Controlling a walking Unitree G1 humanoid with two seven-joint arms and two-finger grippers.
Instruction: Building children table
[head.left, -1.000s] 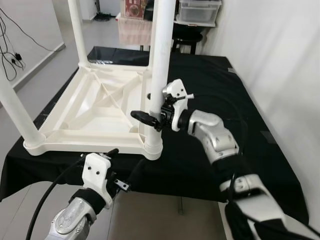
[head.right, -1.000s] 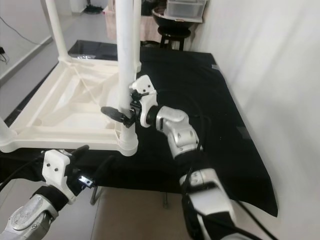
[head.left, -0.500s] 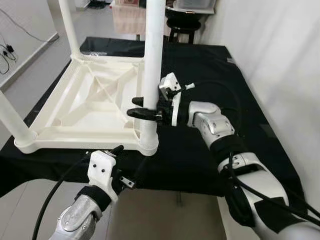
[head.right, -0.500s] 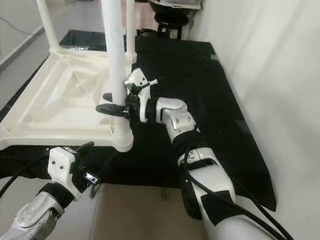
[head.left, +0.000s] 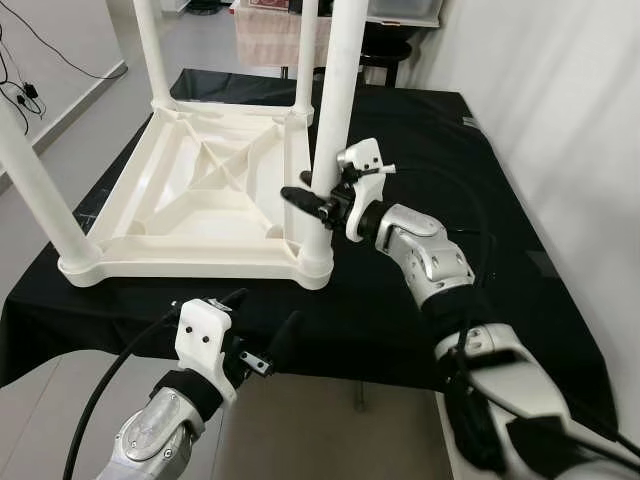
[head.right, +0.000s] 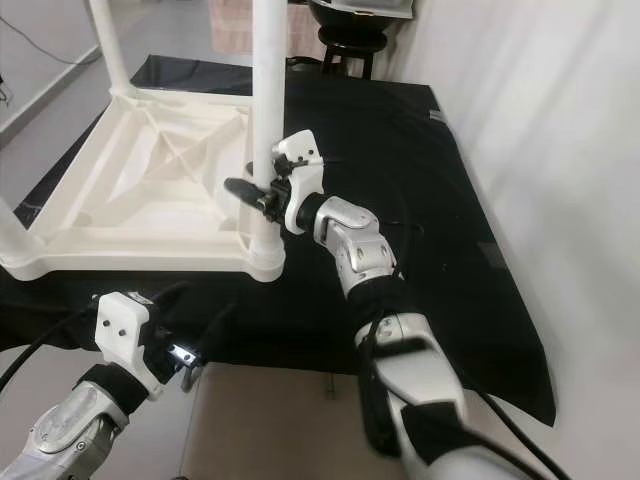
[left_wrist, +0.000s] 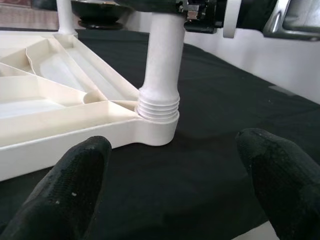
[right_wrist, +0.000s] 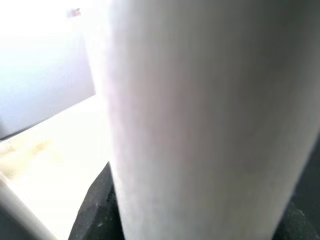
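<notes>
The upturned white children's table (head.left: 190, 205) lies on a black cloth (head.left: 420, 150) across the upper left of the head views; the right gripper (head.left: 318, 203) is clenched around its nearest leg (head.left: 330, 110) at mid-frame; the left gripper (head.left: 262, 322) hangs spread apart at lower left, fingers (left_wrist: 70, 192) just short of the table's corner.

White table frame (head.left: 190, 200) and legs (head.left: 335, 90) (plain plastic); black cloth (head.left: 420, 150) beside black-fingered right gripper (head.left: 318, 204); silver arm (head.left: 430, 265).
</notes>
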